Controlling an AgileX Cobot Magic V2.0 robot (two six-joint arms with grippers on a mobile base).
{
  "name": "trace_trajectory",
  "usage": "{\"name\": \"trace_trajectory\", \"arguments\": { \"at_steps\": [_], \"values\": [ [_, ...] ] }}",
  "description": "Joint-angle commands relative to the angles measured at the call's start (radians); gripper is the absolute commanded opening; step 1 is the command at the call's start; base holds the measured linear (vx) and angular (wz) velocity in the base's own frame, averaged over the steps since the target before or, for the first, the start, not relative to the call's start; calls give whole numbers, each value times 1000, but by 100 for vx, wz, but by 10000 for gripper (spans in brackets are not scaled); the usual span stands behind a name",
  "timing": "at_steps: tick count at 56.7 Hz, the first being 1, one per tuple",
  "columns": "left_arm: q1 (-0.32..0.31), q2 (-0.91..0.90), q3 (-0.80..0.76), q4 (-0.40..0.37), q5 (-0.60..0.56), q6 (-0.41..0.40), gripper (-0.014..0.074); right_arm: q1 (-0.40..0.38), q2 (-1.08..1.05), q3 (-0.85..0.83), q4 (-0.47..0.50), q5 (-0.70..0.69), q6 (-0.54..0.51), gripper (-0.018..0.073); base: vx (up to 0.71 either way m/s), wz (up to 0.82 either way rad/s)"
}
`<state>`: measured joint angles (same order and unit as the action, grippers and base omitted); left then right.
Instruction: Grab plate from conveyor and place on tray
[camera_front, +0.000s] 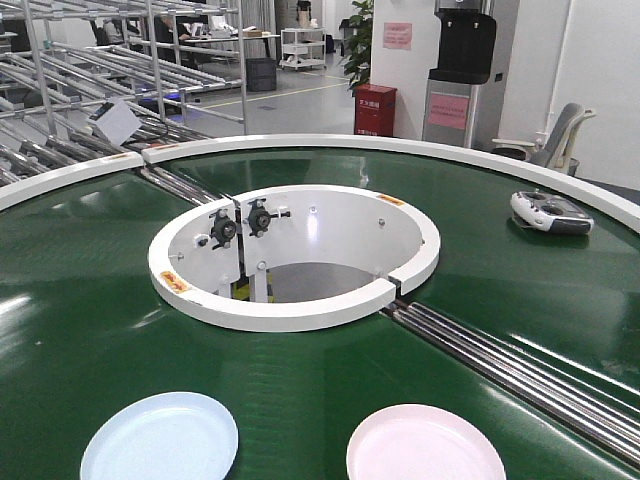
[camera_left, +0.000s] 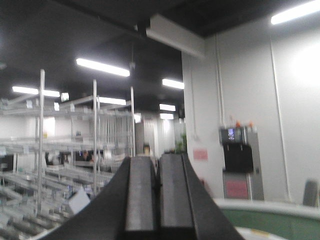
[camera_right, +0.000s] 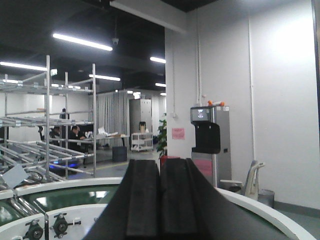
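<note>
The left fingers (camera_left: 141, 200) are pressed flat together, with nothing held between them. They are pointed out over the room. A strip of the conveyor (camera_front: 90, 300), green belt under white rim, is seen low to the right of them.

The right fingers (camera_right: 144, 200) are likewise closed against each other and empty. The white outer rim (camera_right: 265, 207) is seen curving past on both sides of them, and the white central ring (camera_front: 290, 312) is seen low to their left.

In the front view two plates are laid flat on the green belt at the near edge: a light blue plate (camera_front: 160, 438) to the left and a pale pink plate (camera_front: 425, 445) to the right, apart from each other. How they lie relative to either pair of fingers cannot be told. The steel roller strips (camera_front: 520, 375) are seen running just beyond the pink plate. A grey remote-control handset (camera_front: 552, 212) is set on the belt at the far right, near the outer rim.
</note>
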<state>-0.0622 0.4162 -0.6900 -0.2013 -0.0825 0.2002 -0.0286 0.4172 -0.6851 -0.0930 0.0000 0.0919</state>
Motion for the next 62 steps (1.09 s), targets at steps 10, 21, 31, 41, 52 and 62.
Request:
{"name": "trace_trajectory", "arguments": {
  "at_steps": [10,21,31,41,52,62],
  "values": [
    [2,365,-200,-4,-23,6,-6,-1,368,-168,-6,-135,-5,-9,0,0],
    [2,464,-200,-4,-64,0,-4,-1,506,-168,-6,-175,-1,-8,0,0],
    [2,480,-200,-4,-52,0,41,-1,533,-168,-7,-143,-3,54,0,0],
    [2,479,-200,-4,-51,0,182,-1,533,-168,-7,-140,-3,272,0,0],
    [2,479,-200,-4,-43,0,412,-1,533,-168,-7,-151,-2,573,0,0],
    [2,479,-200,-4,-43,0,466,0,533,-168,41,-95,31,617,0,0]
  ]
}}
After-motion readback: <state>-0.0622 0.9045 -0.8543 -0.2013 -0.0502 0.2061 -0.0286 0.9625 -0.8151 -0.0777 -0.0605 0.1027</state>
